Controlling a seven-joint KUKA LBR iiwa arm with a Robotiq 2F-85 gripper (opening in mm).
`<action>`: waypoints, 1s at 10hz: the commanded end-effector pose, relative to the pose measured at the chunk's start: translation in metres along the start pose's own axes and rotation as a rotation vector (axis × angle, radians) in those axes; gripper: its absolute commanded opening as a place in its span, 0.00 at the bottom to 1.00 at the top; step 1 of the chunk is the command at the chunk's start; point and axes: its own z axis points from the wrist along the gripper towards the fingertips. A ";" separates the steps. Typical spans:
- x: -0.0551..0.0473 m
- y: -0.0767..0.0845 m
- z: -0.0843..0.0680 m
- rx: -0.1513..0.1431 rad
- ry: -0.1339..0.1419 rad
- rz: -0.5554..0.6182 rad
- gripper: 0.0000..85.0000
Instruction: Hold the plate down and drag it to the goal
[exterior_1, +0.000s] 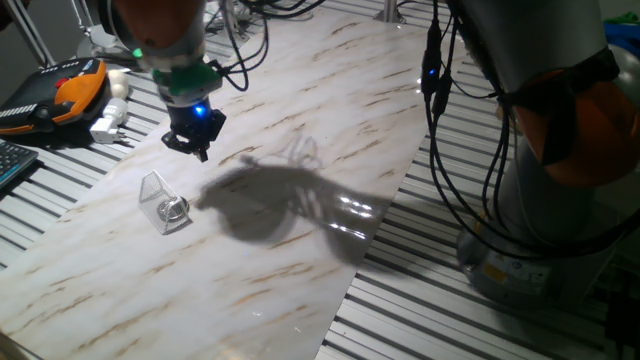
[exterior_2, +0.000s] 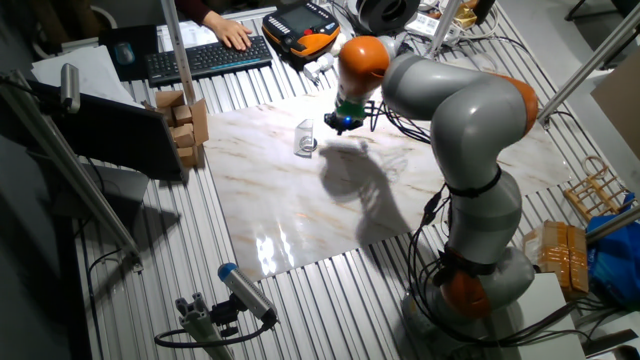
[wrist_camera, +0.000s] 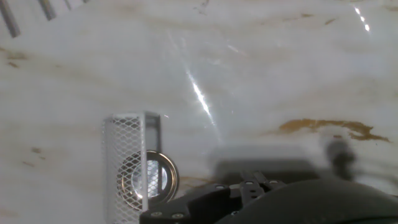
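The plate (exterior_1: 176, 208) is a tiny shiny silver disc lying on the marble board (exterior_1: 300, 260), inside the goal (exterior_1: 154, 190), a small white wire-mesh holder. My gripper (exterior_1: 200, 152) hangs above the board, up and to the right of both, touching neither. Its fingers look pressed together with nothing between them. In the hand view the plate (wrist_camera: 152, 178) shows through the meshed side of the goal (wrist_camera: 127, 134), left of my blurred gripper (wrist_camera: 264, 163). The other fixed view shows the goal (exterior_2: 304, 135) just left of my gripper (exterior_2: 336, 126).
An orange and black teach pendant (exterior_1: 70, 90) and a white plug adapter (exterior_1: 108, 125) lie off the board's far left. Cables (exterior_1: 435, 90) hang beside the arm's base on the right. Cardboard boxes (exterior_2: 185, 120) and a keyboard (exterior_2: 205, 55) sit past the board.
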 end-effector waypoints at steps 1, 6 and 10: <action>0.000 0.000 0.000 -0.052 0.013 -0.591 0.00; 0.000 -0.001 -0.001 -0.022 -0.001 -0.571 0.00; 0.000 -0.001 -0.001 -0.020 0.023 -0.477 0.00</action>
